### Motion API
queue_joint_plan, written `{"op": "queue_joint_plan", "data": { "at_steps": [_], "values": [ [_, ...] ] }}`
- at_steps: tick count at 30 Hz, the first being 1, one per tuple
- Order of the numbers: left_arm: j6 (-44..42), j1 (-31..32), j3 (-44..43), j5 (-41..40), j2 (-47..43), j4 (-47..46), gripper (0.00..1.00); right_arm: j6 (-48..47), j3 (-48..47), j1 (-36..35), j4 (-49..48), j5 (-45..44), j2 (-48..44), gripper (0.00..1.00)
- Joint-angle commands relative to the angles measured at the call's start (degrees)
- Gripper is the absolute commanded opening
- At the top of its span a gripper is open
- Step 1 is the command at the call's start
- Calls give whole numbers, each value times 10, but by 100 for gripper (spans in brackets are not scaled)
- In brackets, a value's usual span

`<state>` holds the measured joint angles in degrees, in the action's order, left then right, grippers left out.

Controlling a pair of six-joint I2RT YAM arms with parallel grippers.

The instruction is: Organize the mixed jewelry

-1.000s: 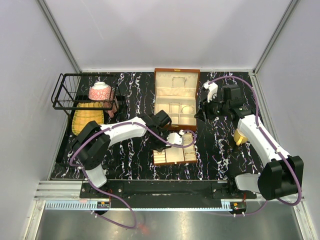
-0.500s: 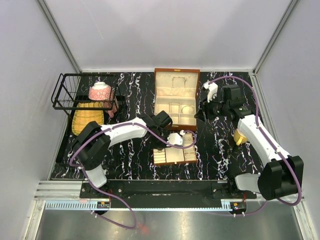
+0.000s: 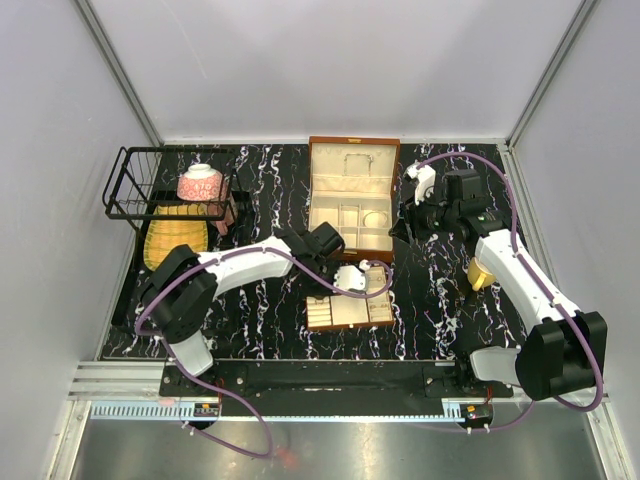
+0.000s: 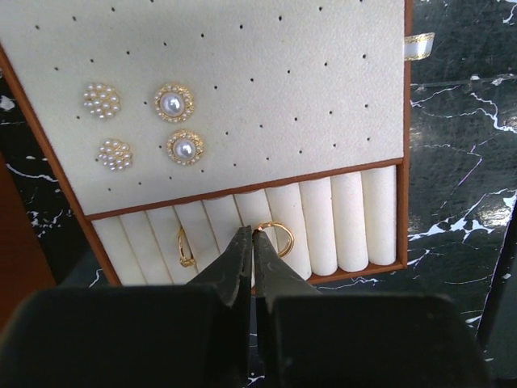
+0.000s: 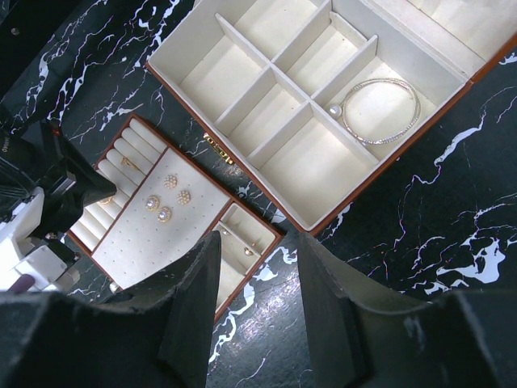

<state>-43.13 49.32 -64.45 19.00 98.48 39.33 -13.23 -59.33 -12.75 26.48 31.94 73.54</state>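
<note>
Start with the brown box [image 3: 352, 162]: it sits open just beyond the tray [image 3: 330, 312], so the tray is your reference for everything here. Your left arm reaches over the tray from its left side, so it is the nearer arm. The right arm hangs off beyond the tray's far right corner, by the box. The right gripper [image 5: 258, 303] has its fingers spread with nothing between them. The left gripper [image 4: 249, 239] is down on the tray's strip of ring rolls with its tips pressed together. The gold ring [image 4: 275, 239] lies immediately to the right of those tips, its left edge touching them and its loop draped over a roll. The tips line up with the rolls' length, so I'd say any lift depends on that left edge, but you cannot tell whether the band is actually pinched or only beside the fingers. The overhead view hides the ring under the wrist, but the right wrist view shows it, as does the left wrist view. That view also shows a second ring [image 4: 185, 248] a few rolls to the left and the pearl earrings [image 4: 174, 103] on the tray's pad. The right wrist view adds the bangle [image 5: 380, 111], lying in a box compartment.
</note>
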Motion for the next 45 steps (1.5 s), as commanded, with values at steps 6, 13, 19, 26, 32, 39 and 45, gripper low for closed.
{"op": "queue_joint_plan", "data": {
  "at_steps": [6,13,19,26,32,39,45],
  "values": [
    [20,-2,-12,-22,-64,-11,0,-9,-3,1,-5,-12,-22,49],
    [42,-19,-14,-20,-85,-30,0,-4,-10,0,0,8,-15,49],
    [88,-59,-26,-11,-108,-64,0,15,-9,0,2,75,4,50],
    [158,-84,-23,-41,-144,-129,0,61,-24,0,-4,193,45,57],
    [236,-87,-5,-78,-177,-216,0,86,-50,-13,-33,243,104,64],
    [276,-87,-5,-125,-183,-256,0,131,-61,-61,-107,239,123,64],
    [290,-87,-10,-141,-180,-268,0,156,-79,-103,-136,193,137,63]
  ]
}}
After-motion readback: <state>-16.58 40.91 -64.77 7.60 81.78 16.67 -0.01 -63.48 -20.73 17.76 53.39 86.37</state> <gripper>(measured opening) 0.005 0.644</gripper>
